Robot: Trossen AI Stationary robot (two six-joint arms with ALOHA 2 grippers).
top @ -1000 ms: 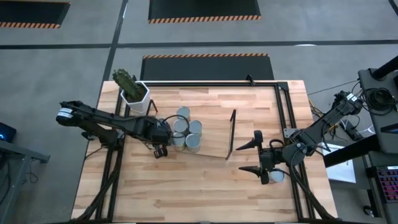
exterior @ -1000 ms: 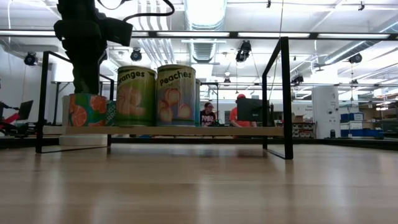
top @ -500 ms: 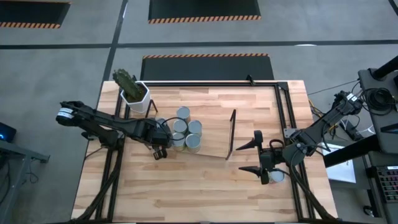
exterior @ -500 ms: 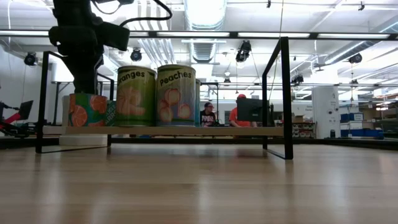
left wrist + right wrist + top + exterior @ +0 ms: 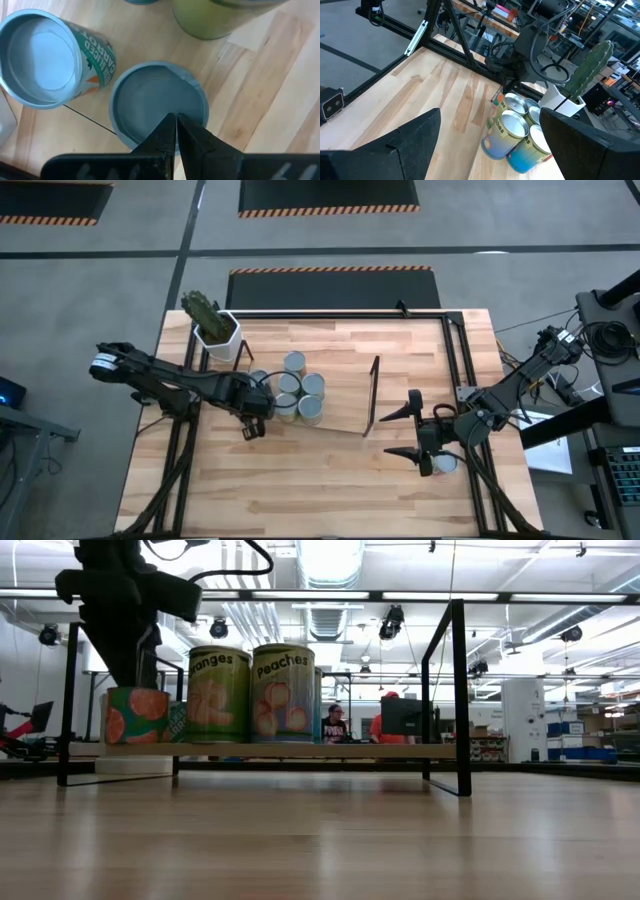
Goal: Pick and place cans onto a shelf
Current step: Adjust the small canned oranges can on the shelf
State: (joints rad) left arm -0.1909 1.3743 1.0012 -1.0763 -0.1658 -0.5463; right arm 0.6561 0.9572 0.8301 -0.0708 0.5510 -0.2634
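Several cans (image 5: 298, 385) stand in a cluster on the left part of the shelf (image 5: 340, 395), a light board with a black wire frame at each end. In the low view an orange-labelled can (image 5: 137, 715) stands at the cluster's left, beside the taller "Oranges" (image 5: 218, 695) and "Peaches" (image 5: 283, 692) cans. My left gripper (image 5: 175, 132) is shut and comes down on this can from above. My right gripper (image 5: 405, 432) hangs open over the table right of the shelf and touches nothing. My left gripper sets its shut fingertips (image 5: 172, 125) on the orange-labelled can's round top (image 5: 155, 97), nearer its centre than the rim. The fingers come from above, pointing steeply down. The can stands upright on the shelf board.
A "carrots" can (image 5: 47, 60) stands close beside the touched one. A white pot with a cactus (image 5: 215, 330) sits at the table's far left corner. Bare tabletop (image 5: 300, 480) lies in front of the shelf. People sit in the room beyond the table.
My left gripper, still shut, has shifted a little toward the table's near edge. The orange-labelled can under it has slid the same way on the shelf and turned about, so another part of its label now faces the low view.
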